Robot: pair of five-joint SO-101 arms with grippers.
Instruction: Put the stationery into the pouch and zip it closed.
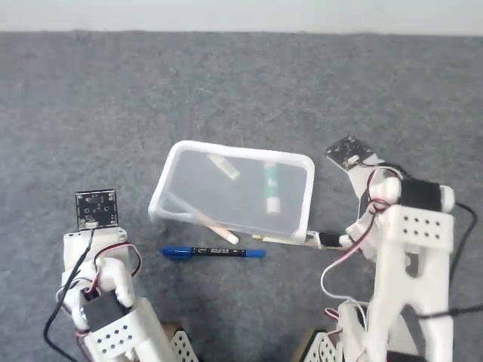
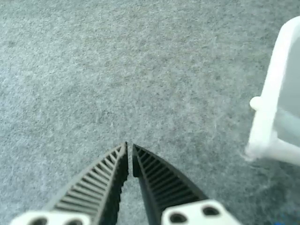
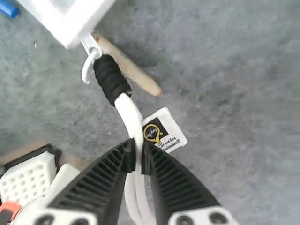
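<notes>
High view looks down on the pouch [image 1: 240, 155], a see-through case with a white rim, lying flat on the grey carpet [image 1: 113, 98] out in front of my two arms. Inside it I see a green-and-white tube [image 1: 270, 187] toward the side nearer my right arm, and a small pale stick [image 1: 224, 167] close to the pouch's far rim. A blue pen [image 1: 213, 253] lies on the carpet just beside the pouch's near edge, roughly parallel to it and outside it. My right gripper [image 3: 136, 151] is at the pouch's near corner on my right side, jaws pinched on a white cord [image 3: 131, 112]. The cord runs through a black wrap to the zip loop [image 3: 89, 58] on that corner. A small printed label [image 3: 163, 132] sits on the cord just beside my fingertips. A wooden pencil [image 3: 129, 69] pokes out by that same corner, its tip pointing away from the pouch; I cannot tell whether its other end is inside. My left gripper [image 2: 130, 149] hangs over carpet beside the pouch's left rim, apart from it, jaws pressed together.
</notes>
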